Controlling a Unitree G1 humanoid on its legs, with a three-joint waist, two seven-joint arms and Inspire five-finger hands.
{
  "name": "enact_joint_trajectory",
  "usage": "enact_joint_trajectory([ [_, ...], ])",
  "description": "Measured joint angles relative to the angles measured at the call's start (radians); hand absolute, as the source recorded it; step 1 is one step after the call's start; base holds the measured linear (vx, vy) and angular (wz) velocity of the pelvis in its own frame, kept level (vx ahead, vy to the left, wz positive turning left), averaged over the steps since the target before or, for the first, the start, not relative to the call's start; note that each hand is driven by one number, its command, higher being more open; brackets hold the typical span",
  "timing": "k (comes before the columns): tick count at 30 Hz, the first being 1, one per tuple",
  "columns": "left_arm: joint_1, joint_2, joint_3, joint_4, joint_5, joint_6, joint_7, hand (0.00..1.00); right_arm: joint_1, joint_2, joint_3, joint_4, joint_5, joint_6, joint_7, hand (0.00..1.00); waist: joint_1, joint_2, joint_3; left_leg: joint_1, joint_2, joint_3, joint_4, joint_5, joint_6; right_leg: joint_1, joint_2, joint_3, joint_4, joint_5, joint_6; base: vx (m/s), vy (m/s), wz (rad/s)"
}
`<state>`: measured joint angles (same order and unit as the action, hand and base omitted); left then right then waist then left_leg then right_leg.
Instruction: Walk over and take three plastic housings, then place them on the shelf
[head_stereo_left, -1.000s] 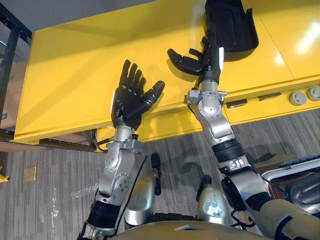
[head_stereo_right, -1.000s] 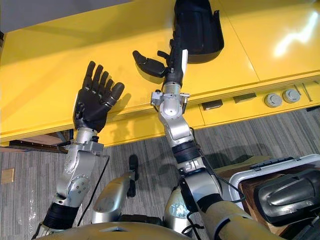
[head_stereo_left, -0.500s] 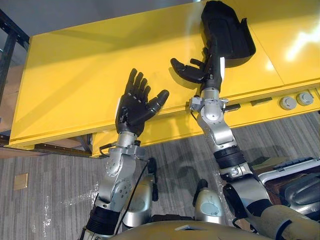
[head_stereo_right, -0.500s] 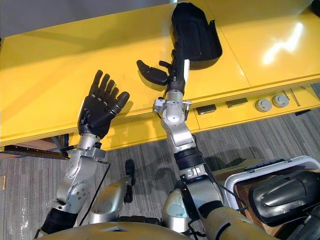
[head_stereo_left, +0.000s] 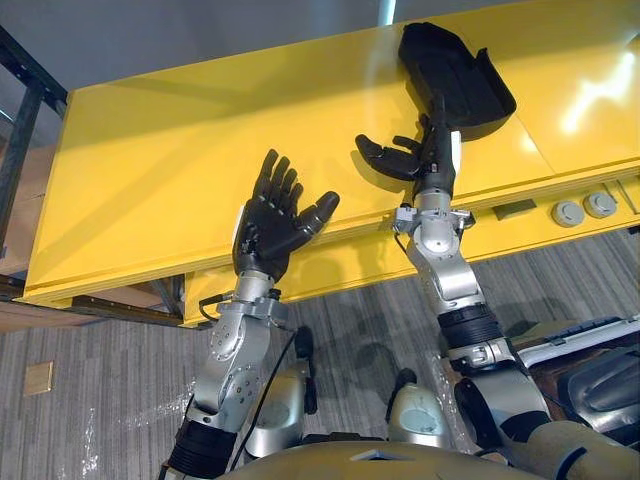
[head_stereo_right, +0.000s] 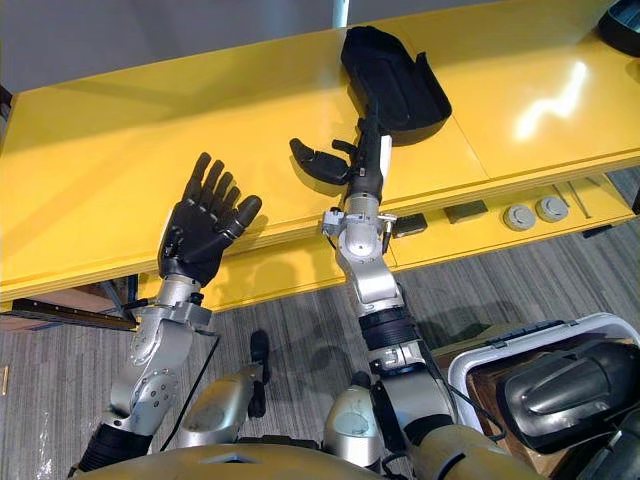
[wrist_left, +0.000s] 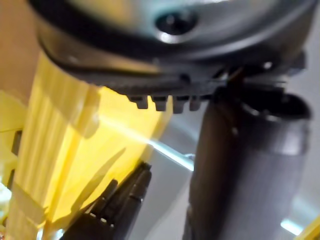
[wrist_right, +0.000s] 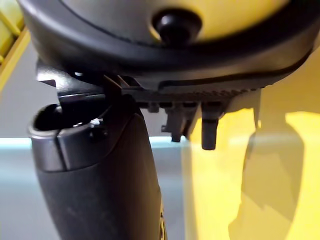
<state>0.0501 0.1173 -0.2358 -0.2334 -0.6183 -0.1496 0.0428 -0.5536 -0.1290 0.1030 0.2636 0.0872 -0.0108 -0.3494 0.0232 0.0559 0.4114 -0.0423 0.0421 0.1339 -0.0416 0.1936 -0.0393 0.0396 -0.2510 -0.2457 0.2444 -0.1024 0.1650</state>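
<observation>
Reaching over a yellow counter (head_stereo_left: 150, 170), the robot's right hand (head_stereo_left: 425, 160) stretches toward a black plastic housing (head_stereo_left: 455, 75) that lies flat toward the back of the surface, just right of centre, hollow side up; the fingers are straight and apart, the thumb splayed wide to the left, holding nothing; the fingertips come up to the housing's near end, though whether they touch it cannot be told; the left hand (head_stereo_left: 265, 220) hangs well apart to the left, above the counter's front edge, palm turned up, fingers spread and empty; two round grey knobs (head_stereo_left: 583, 207) sit on the counter's front face at right; a white bin (head_stereo_right: 560, 345) stands on the grey floor below.
</observation>
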Motion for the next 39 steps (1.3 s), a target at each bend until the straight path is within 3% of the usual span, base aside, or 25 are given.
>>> enact_joint_trajectory([
  [7, 0.034, 0.001, 0.003, -0.012, 0.001, 0.003, -0.025, 1.00, 0.109, -0.034, 0.024, -0.068, 0.009, -0.050, 0.147, 1.00, 0.000, -0.001, -0.043, 0.000, 0.003, 0.000, -0.018, 0.003, -0.001, 0.002, 0.008, -0.003, -0.017, 0.007, 0.000, 0.02, -0.013, 0.00],
  [14, 0.096, 0.002, 0.057, -0.087, 0.015, 0.001, -0.030, 1.00, 0.311, -0.036, 0.024, -0.316, 0.084, -0.143, 0.245, 1.00, -0.001, -0.006, -0.072, 0.017, 0.003, 0.012, -0.042, 0.001, -0.003, 0.022, 0.012, -0.004, -0.057, 0.017, 0.004, 0.04, -0.015, -0.03],
  [18, 0.118, 0.003, 0.079, -0.136, 0.028, -0.014, -0.079, 1.00, 0.466, -0.030, -0.004, -0.456, 0.080, -0.186, 0.247, 1.00, -0.006, -0.028, -0.112, 0.017, 0.004, 0.035, -0.043, -0.010, -0.003, 0.020, 0.014, 0.012, -0.093, 0.027, 0.004, 0.04, -0.010, -0.13],
  [23, 0.121, 0.003, 0.044, -0.205, 0.022, -0.035, -0.163, 1.00, 0.602, 0.015, -0.076, -0.479, 0.077, -0.194, 0.199, 1.00, -0.033, -0.059, -0.136, 0.038, 0.010, 0.107, -0.044, -0.032, -0.004, 0.013, 0.021, 0.081, -0.142, 0.052, -0.003, 0.03, 0.003, -0.42],
  [26, 0.120, 0.004, -0.038, -0.209, -0.001, -0.046, -0.210, 1.00, 0.731, 0.047, -0.132, -0.509, 0.075, -0.194, 0.149, 1.00, -0.066, -0.066, -0.158, 0.061, 0.015, 0.181, -0.044, -0.055, -0.007, -0.003, 0.024, 0.153, -0.165, 0.070, -0.004, 0.05, 0.017, -0.76],
  [30, 0.106, 0.009, -0.158, -0.200, -0.003, -0.045, -0.217, 1.00, 0.882, 0.053, -0.188, -0.570, 0.076, -0.208, 0.093, 1.00, -0.141, -0.083, -0.189, 0.090, 0.035, 0.307, -0.043, -0.082, -0.020, -0.046, 0.050, 0.283, -0.202, 0.111, 0.000, 0.04, -0.002, -0.95],
  [34, 0.004, 0.021, -0.265, -0.138, 0.014, -0.045, -0.177, 1.00, 0.997, 0.054, -0.249, -0.574, 0.089, -0.259, 0.082, 1.00, -0.225, -0.096, -0.206, 0.118, 0.057, 0.410, -0.042, -0.108, -0.046, -0.082, 0.084, 0.389, -0.219, 0.128, -0.001, 0.04, -0.028, -0.80],
  [38, -0.058, 0.018, -0.313, -0.108, 0.077, -0.045, -0.126, 1.00, 1.052, 0.061, -0.235, -0.574, 0.239, -0.324, 0.101, 1.00, -0.265, -0.094, -0.208, 0.095, 0.075, 0.421, 0.003, -0.145, -0.061, -0.125, 0.110, 0.451, -0.227, 0.135, -0.006, 0.02, -0.049, -0.54],
  [39, -0.060, 0.017, -0.316, -0.108, 0.081, -0.047, -0.114, 1.00, 1.048, 0.065, -0.221, -0.574, 0.276, -0.338, 0.109, 1.00, -0.262, -0.091, -0.210, 0.048, 0.071, 0.324, 0.083, -0.201, -0.059, -0.148, 0.119, 0.483, -0.227, 0.142, -0.011, 0.03, -0.067, -0.67],
])
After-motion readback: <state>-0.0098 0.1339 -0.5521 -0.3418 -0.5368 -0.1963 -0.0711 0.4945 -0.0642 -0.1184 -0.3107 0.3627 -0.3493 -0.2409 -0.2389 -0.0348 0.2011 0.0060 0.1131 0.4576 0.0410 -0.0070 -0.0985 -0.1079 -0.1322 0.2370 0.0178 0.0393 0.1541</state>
